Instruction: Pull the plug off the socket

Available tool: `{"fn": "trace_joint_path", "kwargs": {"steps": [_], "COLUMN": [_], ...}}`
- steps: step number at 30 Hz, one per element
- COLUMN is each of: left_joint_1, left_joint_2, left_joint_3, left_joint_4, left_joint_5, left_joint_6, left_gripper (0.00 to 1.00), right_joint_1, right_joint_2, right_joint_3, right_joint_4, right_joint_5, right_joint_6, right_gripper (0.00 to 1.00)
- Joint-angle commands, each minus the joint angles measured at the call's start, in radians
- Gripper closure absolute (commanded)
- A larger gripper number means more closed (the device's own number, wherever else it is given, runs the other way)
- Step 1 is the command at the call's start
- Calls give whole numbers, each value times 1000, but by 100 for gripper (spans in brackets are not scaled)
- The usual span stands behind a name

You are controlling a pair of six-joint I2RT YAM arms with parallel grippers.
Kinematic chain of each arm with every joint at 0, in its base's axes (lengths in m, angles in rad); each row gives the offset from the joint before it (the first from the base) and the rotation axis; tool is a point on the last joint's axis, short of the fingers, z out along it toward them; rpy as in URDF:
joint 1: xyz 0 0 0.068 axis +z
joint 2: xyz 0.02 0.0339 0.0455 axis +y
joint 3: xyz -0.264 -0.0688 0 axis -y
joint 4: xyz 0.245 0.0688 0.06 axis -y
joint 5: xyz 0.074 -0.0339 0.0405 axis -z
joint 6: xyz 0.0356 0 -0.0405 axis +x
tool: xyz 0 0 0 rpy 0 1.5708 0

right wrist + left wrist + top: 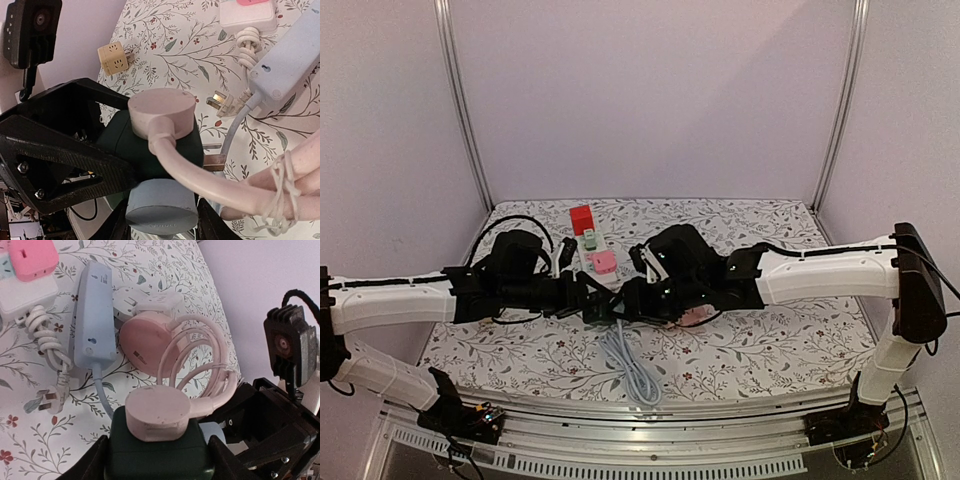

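White, flower-printed table (770, 340), top view: left arm (400, 295) and right arm (820, 268) reach inward and meet over its middle. Behind the meeting point lie a red cube adapter (582, 218) and a white power strip (590, 241) with a pink adapter (604, 262) on it. A grey-blue cable (632, 372) loops toward the near edge.

Left wrist view: left gripper (156, 462) is clamped on a green socket block (157, 452), one finger on each side. Seated in the block's top face is a pink plug (157, 412), pushed fully in, its pink cord (200, 365) coiled just behind. At the block's right side is a grey-blue plug (214, 432), mostly hidden. On the cloth beyond are a pink disc (147, 342), a pale blue power strip (95, 315), and a bundled white cord (42, 335) ending in a bare-pronged plug (50, 400).

Right wrist view: right gripper (160, 222) straddles the grey-blue plug, a finger on either side. Whether the fingers press on it cannot be told. The block and pink plug sit just past it, with the left gripper's black frame at left. A brass pin (215, 161) sticks out of the block's side. A beige cube adapter (114, 58) lies well apart, near the table's edge.
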Motion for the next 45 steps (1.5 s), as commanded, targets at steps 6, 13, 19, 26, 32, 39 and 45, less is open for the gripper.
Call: {"fn": "trace_joint_path", "kwargs": {"steps": [6,13,19,26,32,39,45], "left_joint_1": [0,-13,-71,-103,-110,-80,3], "left_joint_2": [-43,-20,35,104,111,46,-8], "left_joint_3": [17,18,113,201,209,162,109], "left_joint_4": [198,133,-94,-236,-211,-123,-126], "left_joint_5": [122,97,-34,-144,-109,-50,-59], "left_joint_6": [-22,32,116,139,125,78,-31], "left_gripper": [84,84,85,86,86,86,85], "right_joint_1": [-7,-12,-12,12,13,-20,-19], "right_joint_2": [11,6,2,-18,-33,-63,-144], "right_joint_3": [-30,-13,-8,74,52,-50,-117], "right_joint_4": [-18,-18,-42,-180,-175,-29,-23], "right_joint_5": [16,23,64,199,250,141,123], "right_joint_6": [1,-1,10,-30,-47,-15,-103], "right_gripper": [63,87,100,100,100,99,55]}}
